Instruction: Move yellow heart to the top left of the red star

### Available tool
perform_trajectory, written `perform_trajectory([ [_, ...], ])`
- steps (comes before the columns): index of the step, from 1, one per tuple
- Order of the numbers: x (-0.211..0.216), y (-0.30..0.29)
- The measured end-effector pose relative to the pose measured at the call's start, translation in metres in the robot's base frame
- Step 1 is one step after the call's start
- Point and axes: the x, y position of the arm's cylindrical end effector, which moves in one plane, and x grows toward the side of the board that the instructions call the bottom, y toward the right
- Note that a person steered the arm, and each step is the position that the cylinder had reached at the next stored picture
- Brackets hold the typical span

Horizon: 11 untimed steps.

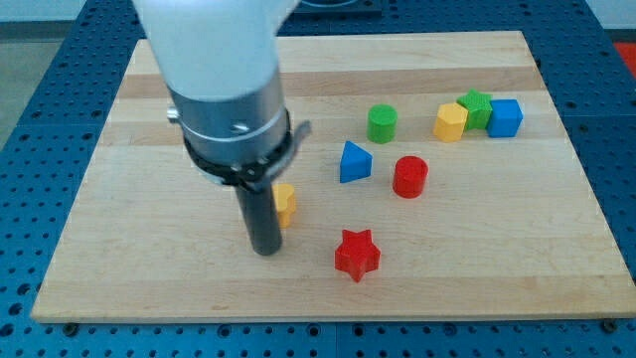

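The red star (357, 255) lies near the view's bottom, right of centre. The yellow heart (286, 204) sits up and to the left of it, half hidden behind my dark rod. My tip (265, 249) rests on the board just left of and slightly below the yellow heart, close against it; whether they touch I cannot tell. The tip is well left of the red star.
A blue triangle (355, 162) and a red cylinder (409, 176) stand above the red star. A green cylinder (382, 123) is higher up. A yellow hexagon (450, 121), a green star (476, 106) and a blue cube (505, 117) cluster at the upper right. The wooden board (139, 249) ends near the bottom.
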Motion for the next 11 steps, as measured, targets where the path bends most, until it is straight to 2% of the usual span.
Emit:
perform_trajectory([
  [1, 0.018, 0.008],
  [2, 0.023, -0.023],
  [3, -0.007, -0.060],
  [4, -0.082, -0.069],
  [5, -0.136, -0.024],
  [7, -0.134, -0.017],
  [9, -0.056, -0.014],
  [10, -0.029, 0.007],
  [11, -0.026, 0.009],
])
